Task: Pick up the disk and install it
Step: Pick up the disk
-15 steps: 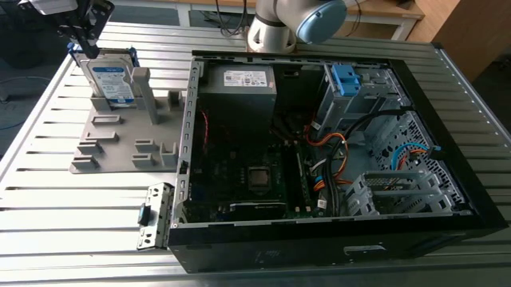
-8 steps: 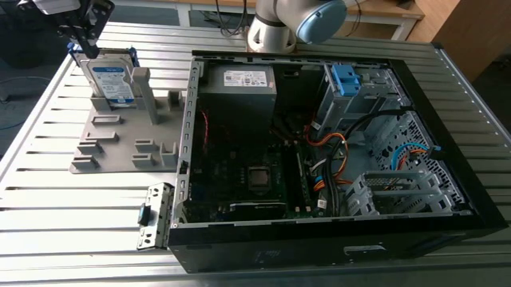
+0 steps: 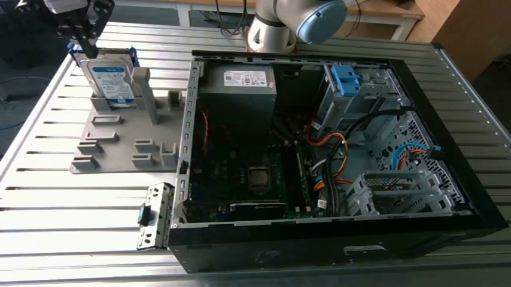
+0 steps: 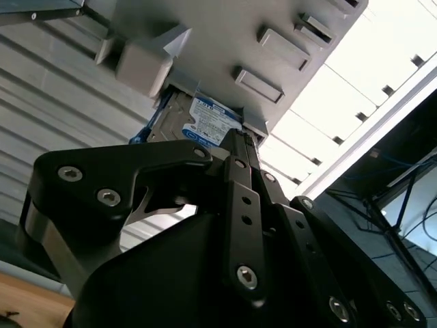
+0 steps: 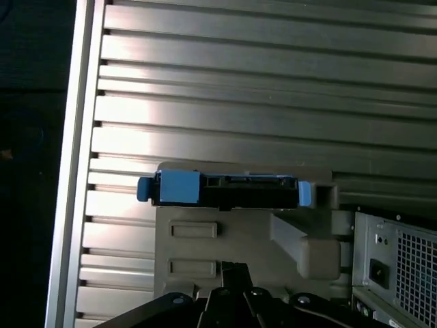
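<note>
claw [image 3: 84, 43] w/ fingers pressed together, gripping nothing, tips near top edge of disk [image 3: 110, 79], contact unclear, disk upright in grey holder [image 3: 119, 140] on slatted table [image 3: 72, 203], beside open PC case [image 3: 447, 197], toward exterior view's left

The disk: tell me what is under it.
The disk stands upright in a slot of the grey holder, which lies on the slatted metal table. Its lower edge is hidden inside the slot.
</note>
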Tool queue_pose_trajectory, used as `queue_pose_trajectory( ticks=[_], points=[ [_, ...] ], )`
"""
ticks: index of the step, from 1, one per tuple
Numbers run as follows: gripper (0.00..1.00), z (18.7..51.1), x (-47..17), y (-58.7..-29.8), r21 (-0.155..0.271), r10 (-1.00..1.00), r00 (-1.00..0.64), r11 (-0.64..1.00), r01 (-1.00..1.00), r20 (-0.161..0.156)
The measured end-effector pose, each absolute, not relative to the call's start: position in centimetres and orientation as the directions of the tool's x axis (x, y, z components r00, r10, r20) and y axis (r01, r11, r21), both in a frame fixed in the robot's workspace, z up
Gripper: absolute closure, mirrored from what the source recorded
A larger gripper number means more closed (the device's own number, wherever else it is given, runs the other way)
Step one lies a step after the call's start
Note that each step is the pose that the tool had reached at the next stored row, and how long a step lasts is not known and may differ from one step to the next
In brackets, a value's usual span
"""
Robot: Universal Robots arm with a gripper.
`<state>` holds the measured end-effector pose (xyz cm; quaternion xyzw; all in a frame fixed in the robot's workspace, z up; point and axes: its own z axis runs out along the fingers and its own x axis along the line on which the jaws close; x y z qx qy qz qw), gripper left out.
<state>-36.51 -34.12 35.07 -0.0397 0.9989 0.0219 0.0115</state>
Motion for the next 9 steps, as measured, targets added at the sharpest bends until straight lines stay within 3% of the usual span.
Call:
queue_pose_trajectory(
  ticks=[9],
  points=[
    [0.89,35.07,-36.51,-34.12,0.043,-0.207,-0.978,0.977,-0.208,-0.025]
  ],
)
